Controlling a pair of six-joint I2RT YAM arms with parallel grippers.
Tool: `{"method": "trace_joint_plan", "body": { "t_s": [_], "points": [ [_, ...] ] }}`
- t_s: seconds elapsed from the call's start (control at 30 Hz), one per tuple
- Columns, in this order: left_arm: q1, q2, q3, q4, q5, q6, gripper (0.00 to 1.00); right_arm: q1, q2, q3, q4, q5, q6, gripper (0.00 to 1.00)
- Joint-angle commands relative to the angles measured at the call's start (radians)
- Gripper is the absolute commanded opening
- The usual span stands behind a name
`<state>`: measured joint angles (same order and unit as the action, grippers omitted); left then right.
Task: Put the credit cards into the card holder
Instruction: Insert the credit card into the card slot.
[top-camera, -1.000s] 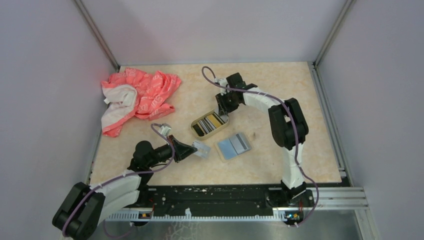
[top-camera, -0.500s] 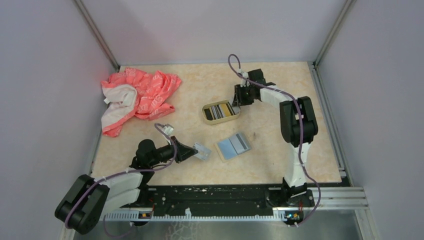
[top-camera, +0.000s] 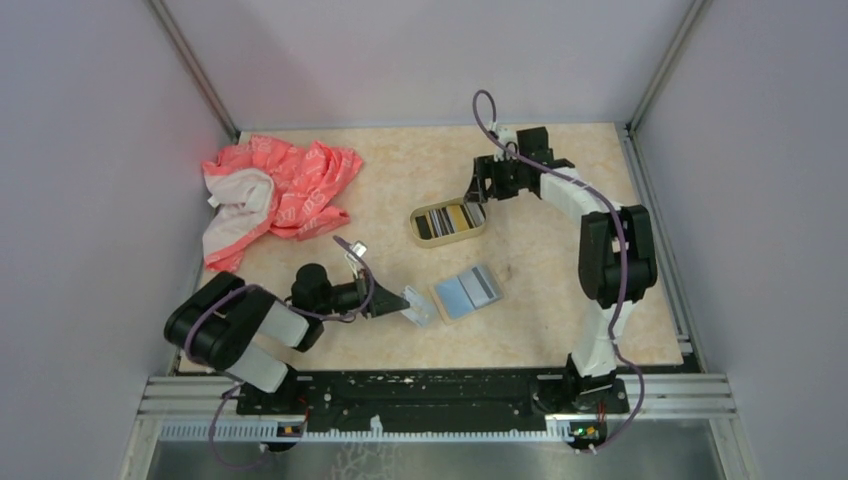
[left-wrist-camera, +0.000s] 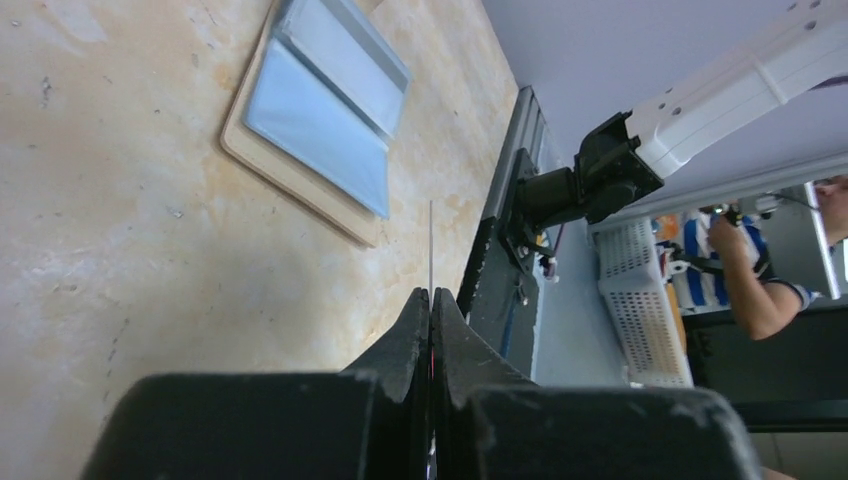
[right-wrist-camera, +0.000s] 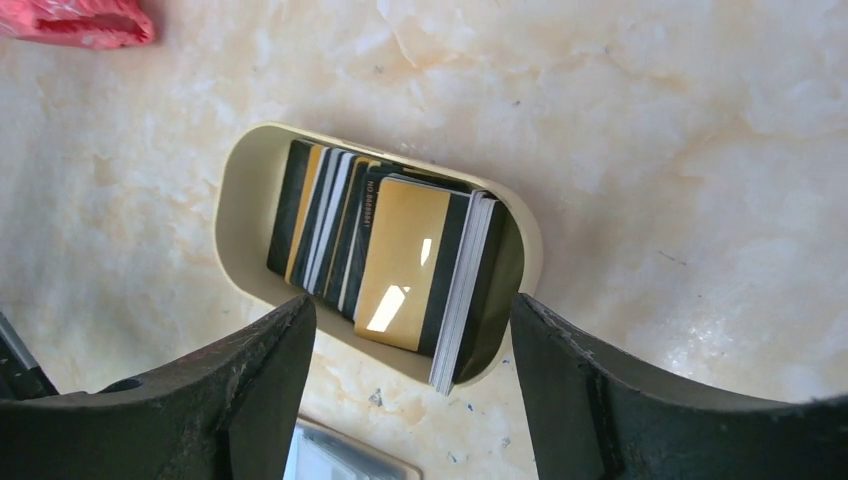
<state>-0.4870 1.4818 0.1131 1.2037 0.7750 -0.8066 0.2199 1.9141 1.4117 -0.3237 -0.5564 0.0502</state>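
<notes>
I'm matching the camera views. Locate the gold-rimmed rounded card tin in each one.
Top external: gold-rimmed rounded card tin, just above picture centre.
Left wrist: not in it.
Right wrist: mid-frame, between the right fingers.
Shared landmark: pale blue cards on a tan card, in all three views.

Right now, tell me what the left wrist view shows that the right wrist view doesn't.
Left wrist only: the left gripper shut on a card seen edge-on, and a person beyond the table. Right wrist only: the holder with stacked cards inside, the open right gripper over it, a bit of pink cloth. Both: the table and the flat blue cards, just a corner in the right wrist view.
</notes>
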Motion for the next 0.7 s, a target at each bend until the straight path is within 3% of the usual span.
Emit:
{"method": "trace_joint_plan", "body": {
  "t_s": [0.0,0.13,0.27,0.53,0.67],
  "points": [
    [-0.014,0.16,0.063,0.296,0.097,-0.135,0.0,-0.017,-0.118,-0.006,-0.016,-0.038,-0.081,0.72],
    [-0.035,0.321,0.134,0.423,0.118,-0.208,0.0,-0.017,-0.235,-0.054,-0.072,-0.11,-0.26,0.78],
    [-0.06,0.443,0.204,0.47,0.098,-0.25,0.0,-0.016,-0.388,-0.198,-0.087,-0.196,-0.431,0.98],
    [-0.125,0.523,0.306,0.317,0.01,-0.226,0.0,-0.017,-0.649,-0.595,-0.024,-0.239,-0.89,0.99],
    [-0.134,0.502,0.32,0.19,-0.034,-0.191,0.0,-0.016,-0.62,-0.636,0.014,-0.237,-0.821,0.93]
  ]
}}
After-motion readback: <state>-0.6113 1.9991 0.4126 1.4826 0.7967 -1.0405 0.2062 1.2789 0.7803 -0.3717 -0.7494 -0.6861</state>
